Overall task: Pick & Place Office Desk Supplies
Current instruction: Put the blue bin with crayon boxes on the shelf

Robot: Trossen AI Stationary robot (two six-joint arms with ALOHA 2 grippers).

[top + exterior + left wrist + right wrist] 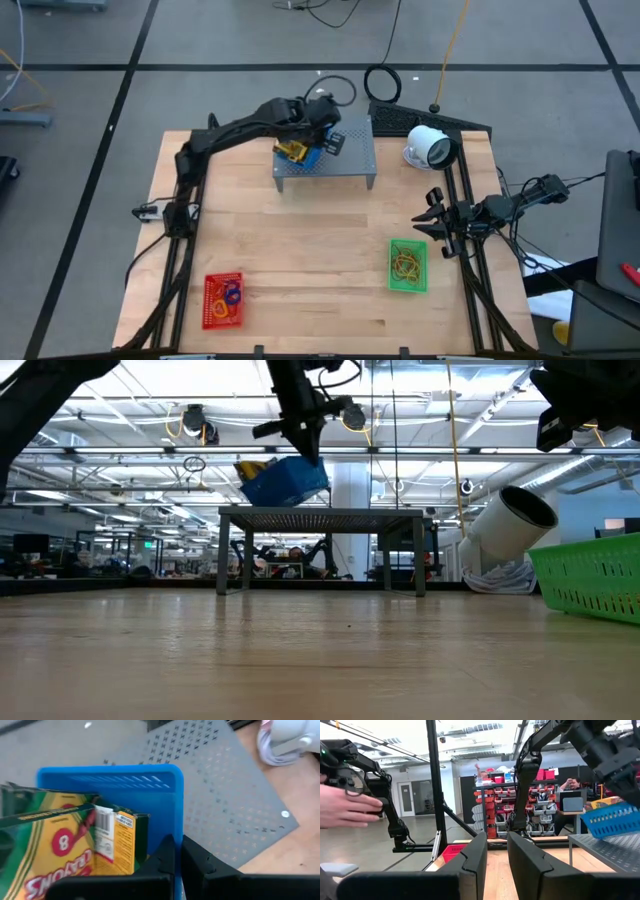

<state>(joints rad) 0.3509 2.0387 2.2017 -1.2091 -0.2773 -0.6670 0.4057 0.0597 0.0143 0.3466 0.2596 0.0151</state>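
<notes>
A blue basket [285, 482] with a yellow crayon pack [75, 845] in it hangs tilted just above the grey perforated stand [345, 165] at the table's far middle. My left gripper [318, 135] is shut on the basket. My right gripper [432, 215] is open and empty at the table's right edge, beside the green basket [407, 265], which holds rubber-band loops. A red basket [223, 300] with rubber-band loops rests on the table near the front left. My left gripper holds the blue basket by one wall, at its rim [178, 832]. One finger [162, 857] is inside the basket and one [202, 862] outside. The fingers come from above. The basket hangs tilted below them, its bottom clear of the stand, with the crayon pack inside.
A white round camera-like device [430, 147] lies at the far right, next to the stand. Black cables [382, 82] lie beyond the table's far edge. A person's hand [347, 807] shows in the room beyond the table. Bare wood [300, 240] spreads over the table's middle.
</notes>
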